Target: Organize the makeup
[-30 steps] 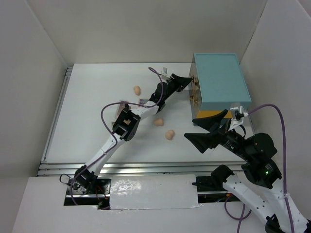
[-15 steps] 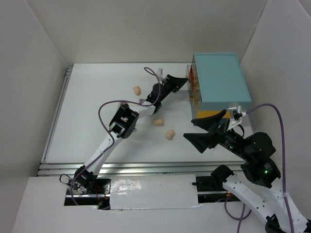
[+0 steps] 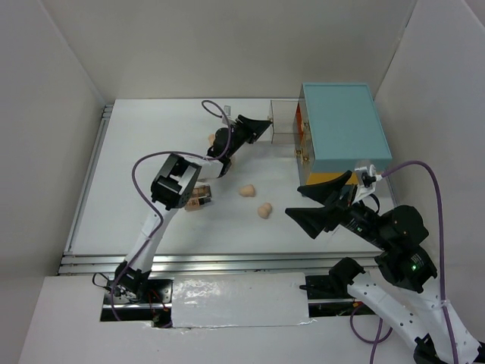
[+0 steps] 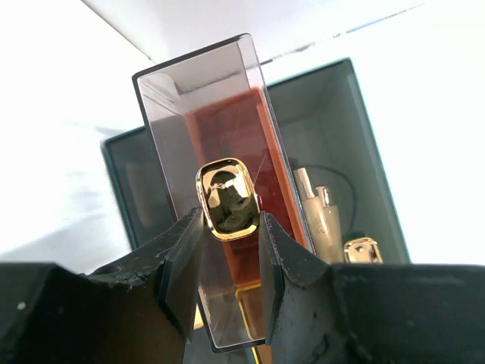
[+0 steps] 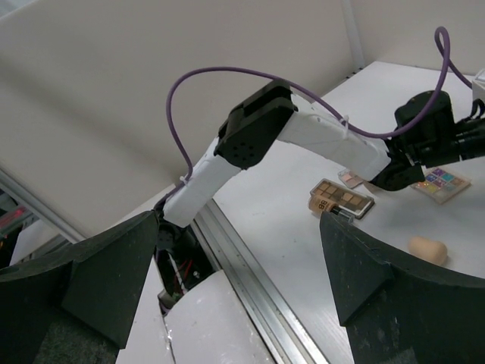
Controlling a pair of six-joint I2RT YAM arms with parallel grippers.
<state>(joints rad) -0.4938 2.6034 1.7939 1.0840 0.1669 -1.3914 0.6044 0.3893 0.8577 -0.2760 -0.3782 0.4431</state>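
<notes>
My left gripper (image 4: 227, 227) is shut on the gold knob (image 4: 227, 199) of a clear drawer (image 3: 282, 125), which stands pulled out to the left of the teal case (image 3: 345, 129). The drawer (image 4: 216, 114) shows an orange inside. Beige-gold tubes (image 4: 322, 220) lie in the case's dark opening beside it. Three peach sponges lie on the table: one (image 3: 214, 140) by the left arm, two (image 3: 246, 190) (image 3: 264, 210) in the middle. An eyeshadow palette (image 5: 342, 199) with a BB tube (image 5: 326, 205) lies under the left arm. My right gripper (image 3: 322, 206) hovers open, holding nothing.
A colourful palette (image 5: 443, 182) and a small pink one (image 5: 350, 178) lie under the left arm. A second gold knob (image 4: 362, 250) shows low on the case. White walls close in the table (image 3: 151, 212), and a metal rail (image 3: 227, 262) runs along its near edge.
My left gripper has drawn back to the left with the knob in its grip, sliding the clear drawer out of the teal case. The right arm has stayed put.
</notes>
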